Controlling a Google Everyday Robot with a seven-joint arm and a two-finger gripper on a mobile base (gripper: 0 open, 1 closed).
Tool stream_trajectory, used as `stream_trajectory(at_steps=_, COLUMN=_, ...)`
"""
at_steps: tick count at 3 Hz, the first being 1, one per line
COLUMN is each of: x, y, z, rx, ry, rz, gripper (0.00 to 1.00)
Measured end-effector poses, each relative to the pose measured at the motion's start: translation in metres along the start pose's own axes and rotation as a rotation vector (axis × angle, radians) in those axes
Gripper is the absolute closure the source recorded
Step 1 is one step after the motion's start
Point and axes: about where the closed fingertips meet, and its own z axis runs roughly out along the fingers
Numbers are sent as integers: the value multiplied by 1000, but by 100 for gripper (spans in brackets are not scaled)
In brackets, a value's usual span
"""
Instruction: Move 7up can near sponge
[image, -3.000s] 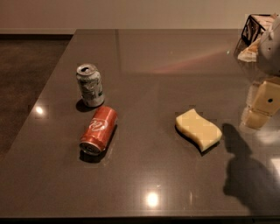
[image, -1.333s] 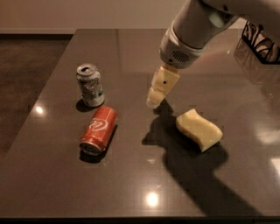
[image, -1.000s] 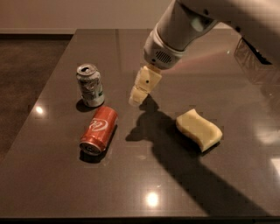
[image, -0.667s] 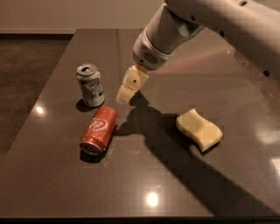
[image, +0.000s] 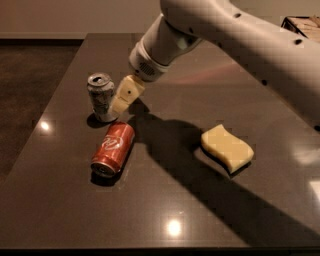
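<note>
Smooth white arm (image: 240, 40) with small dark dots, ribbed wrist collar (image: 146, 64), cream end effector (image: 120, 102) at its tip.

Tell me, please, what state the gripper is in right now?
Gripper: low over the table, against the right side of the upright 7up can; it is open and not holding the can.

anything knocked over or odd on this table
The red can lies tipped on its side, just in front of the upright 7up can. No spill shows. The gripper is right beside the 7up can; the sponge lies flat.
</note>
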Motion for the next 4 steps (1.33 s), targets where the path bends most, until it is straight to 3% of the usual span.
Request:
stream_trajectory(at_steps=2, x=-41, y=17, z=35, rx=-67, ry=-67, rz=-10, gripper=0)
stream_trajectory(at_steps=3, x=-54, y=22, z=44, rx=-83, ry=-81, rz=-17, gripper=18)
stream_trajectory(at_steps=4, x=-58, y=21, z=41, rx=-88, ry=-93, rz=-7, gripper=42)
